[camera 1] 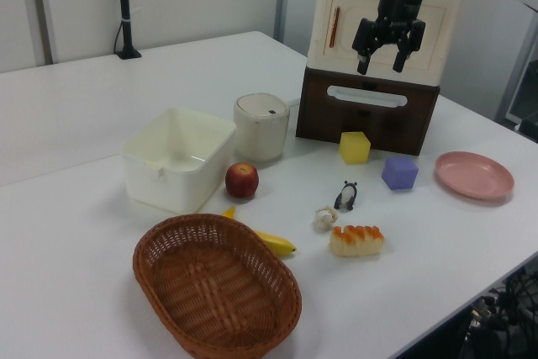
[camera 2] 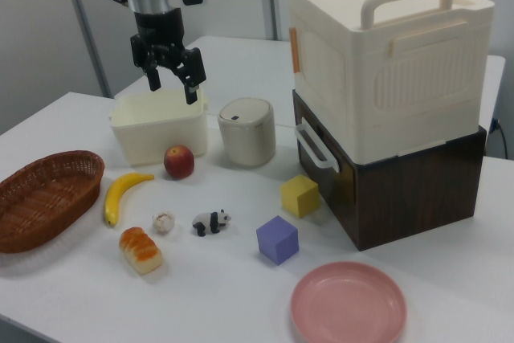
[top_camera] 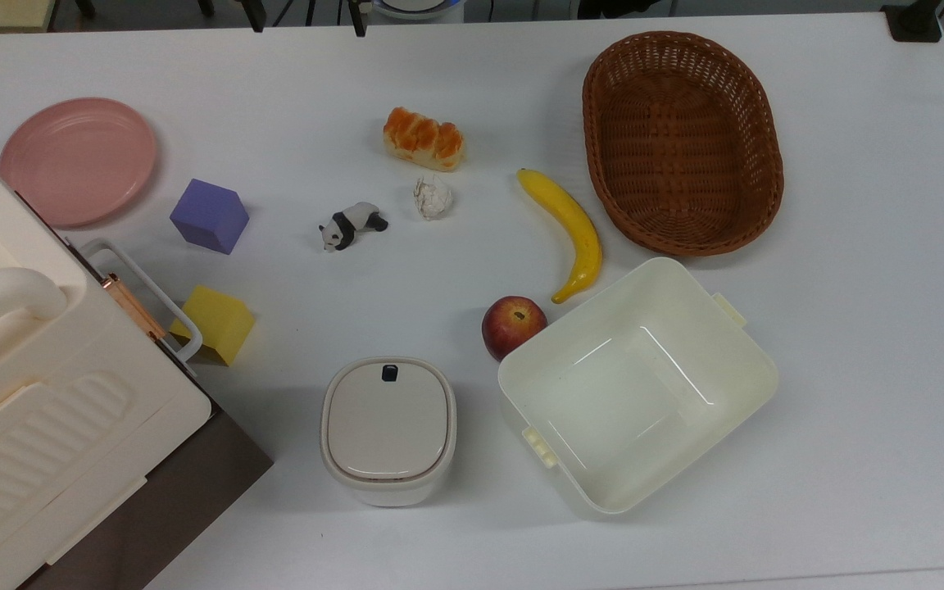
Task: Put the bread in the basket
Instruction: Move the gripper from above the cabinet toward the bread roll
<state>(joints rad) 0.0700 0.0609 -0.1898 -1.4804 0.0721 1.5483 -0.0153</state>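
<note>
**Bread Lay Untouched While the Gripper Hung High With Nothing In It**

Reading the top view from its left, a cream storage box on a dark cabinet filled the corner, with a pink plate above it and a purple cube and yellow cube just beside it. These sat well apart from the task's things and looked like mere clutter.

Toward the middle stood a toy panda and a small white lumpy ball, and below them a lidded cream canister. The bread lay flat on the white table, orange top up, near the ball but not touching it. Its long sides were free, which should have suited a grasp from above.

Further right came a banana, lying between the bread and the basket, then an apple touching the cream tub. The basket held nothing, so a drop anywhere within its rim would have served. The banana lay low enough that a lifted carry ought to have passed over it.

In the left view the gripper hung high in front of the storage box, fingers spread apart and holding nothing, well apart from the bread. In the right view the gripper hovered above the tub, with the bread near the front edge. The task looked unbegun; the reach down to the bread was the step in hand.
</note>
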